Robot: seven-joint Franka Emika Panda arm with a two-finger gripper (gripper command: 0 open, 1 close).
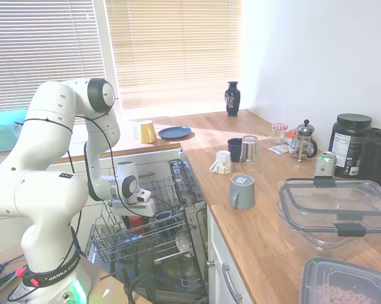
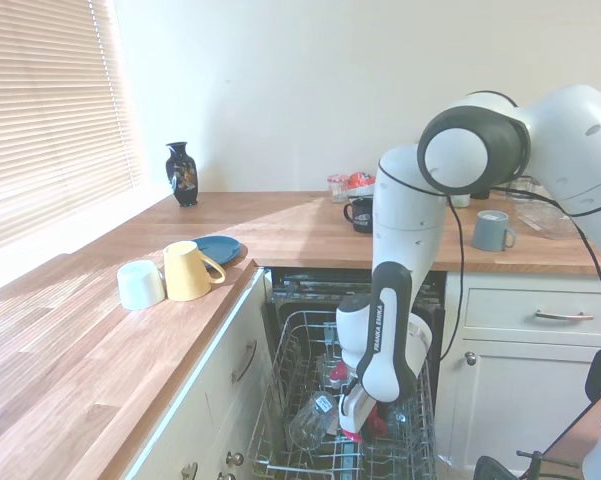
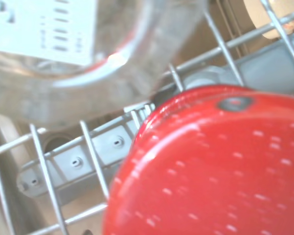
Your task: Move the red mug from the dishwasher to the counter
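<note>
Arm bent down into dishwasher [image 2: 310, 300] rack; tool [image 2: 355, 428] at red mug [image 2: 375, 420], finger state unclear.

Red mug [image 3: 220, 166] fills much of wrist view — glossy, speckled with highlights, small dark spot on surface. Clear glass [image 3: 88, 63] with white printed label beside it, blurred. Grey wire rack [image 3: 88, 152] underneath — tines visible between them.
</note>
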